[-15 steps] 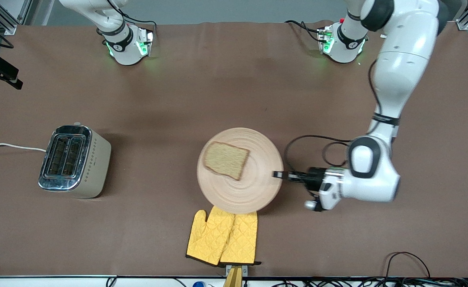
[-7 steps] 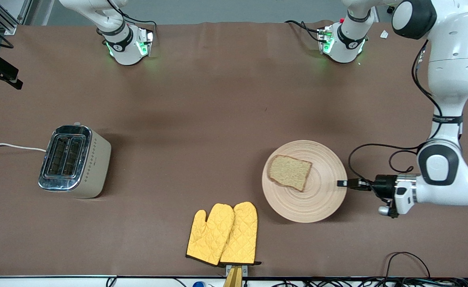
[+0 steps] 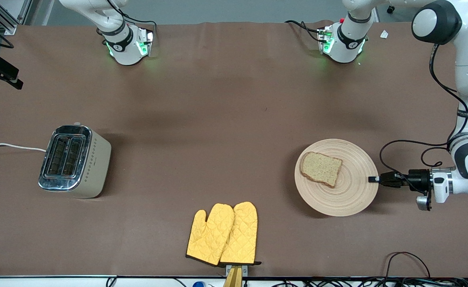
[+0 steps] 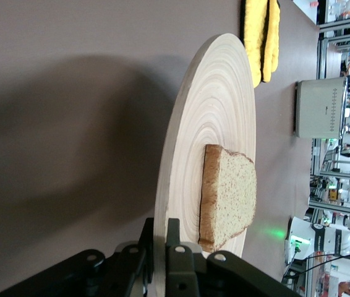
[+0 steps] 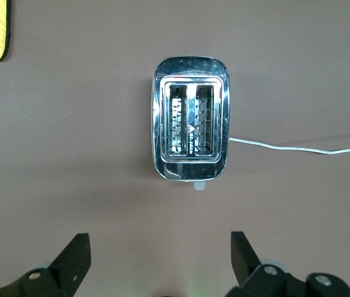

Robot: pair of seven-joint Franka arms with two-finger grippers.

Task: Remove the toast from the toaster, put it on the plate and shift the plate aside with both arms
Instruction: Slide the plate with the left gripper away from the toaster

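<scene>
The round light-wood plate (image 3: 349, 195) lies toward the left arm's end of the table, and the toast (image 3: 321, 169) lies flat on it, on the half toward the right arm's end. My left gripper (image 3: 374, 179) is shut on the plate's rim at the edge nearest its own arm. In the left wrist view its jaws pinch the rim, one on each face of the plate (image 4: 218, 111), with the toast (image 4: 230, 198) just past them. My right gripper (image 5: 159, 260) hangs open and empty high over the toaster (image 5: 191, 117); the front view shows it at its left edge, in the upper part.
The chrome and cream toaster (image 3: 74, 161) stands toward the right arm's end, slots up, its white cord (image 3: 10, 146) running off the table. A pair of yellow oven mitts (image 3: 224, 235) lies near the front edge, mid-table.
The left gripper has drawn the plate, with the toast on it, away from the mitts toward the left arm's end of the table. The right arm has not moved.
</scene>
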